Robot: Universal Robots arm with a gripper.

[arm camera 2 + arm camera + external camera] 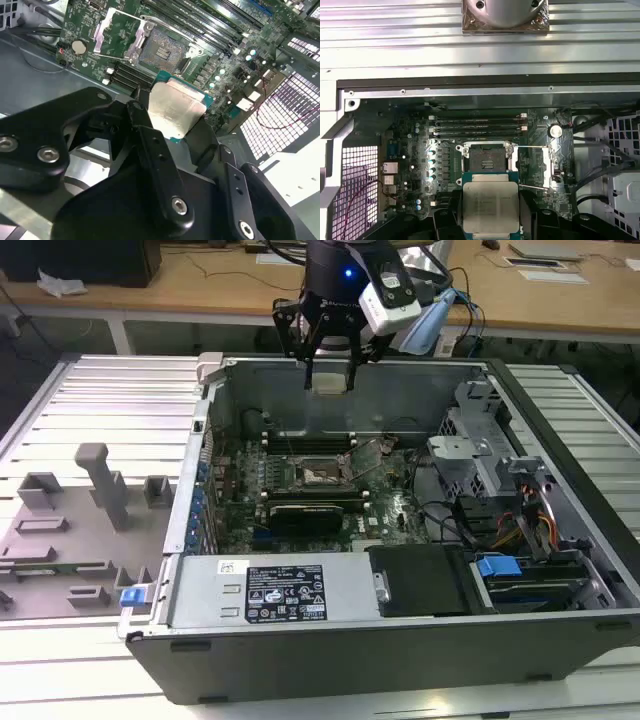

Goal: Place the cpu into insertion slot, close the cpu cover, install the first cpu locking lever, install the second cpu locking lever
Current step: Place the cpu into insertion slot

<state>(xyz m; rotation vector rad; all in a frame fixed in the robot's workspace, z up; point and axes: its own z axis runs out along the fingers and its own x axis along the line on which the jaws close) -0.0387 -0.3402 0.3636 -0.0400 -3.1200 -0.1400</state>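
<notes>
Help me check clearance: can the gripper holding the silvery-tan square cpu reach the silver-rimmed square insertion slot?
Probably yes. The gripper holds the silvery-tan square cpu above the open case; the silver-rimmed square insertion slot lies bare, its silver frame cpu cover flipped open.

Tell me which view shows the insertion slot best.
The second wrist view: the insertion slot is large, unobstructed, its dark centre and silver rim plain. The first wrist view shows it squarely but smaller, past the held cpu. The exterior view shows it small.
</notes>
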